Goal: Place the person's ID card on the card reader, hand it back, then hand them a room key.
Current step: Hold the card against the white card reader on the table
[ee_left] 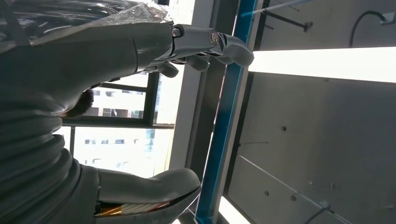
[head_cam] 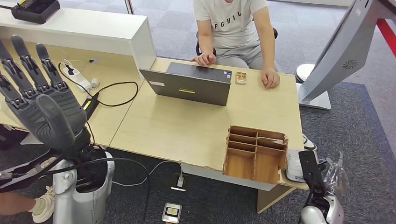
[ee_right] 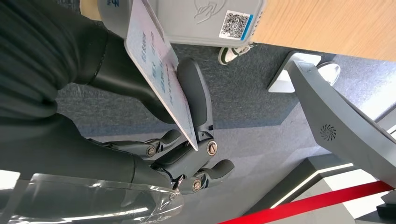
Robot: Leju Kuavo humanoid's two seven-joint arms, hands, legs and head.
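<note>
A: At the desk's near right corner, right hand [ee_right: 187, 135] pinches the ID card [ee_right: 159, 70] between thumb and fingers, card edge-on, tilted. Why there?

B: Card reader [head_cam: 293, 165] sits right at that corner, beside the wooden organizer [head_cam: 256, 151]. Wrist view has the reader [ee_right: 205, 18] just beyond the card, not touching. Looks like the placing step, card not down yet.

A: Left hand?

B: Left hand [head_cam: 35, 88] raised high, fingers spread, holds nothing. My guess: parked out of the way.

A: Room to move?

B: Reader hangs near the desk [head_cam: 187, 126] edge, organizer wall close on 1 side, open floor on the other. Approach from the floor side looks free. Risk: card catching the organizer or sliding off the edge.

A: Hand-back path?

B: Person [head_cam: 233, 28] sits across, hands resting on the far edge, laptop [head_cam: 191, 84] between. Bare desk right of the laptop looks like the lane. Room key: can't tell where it is.
</note>
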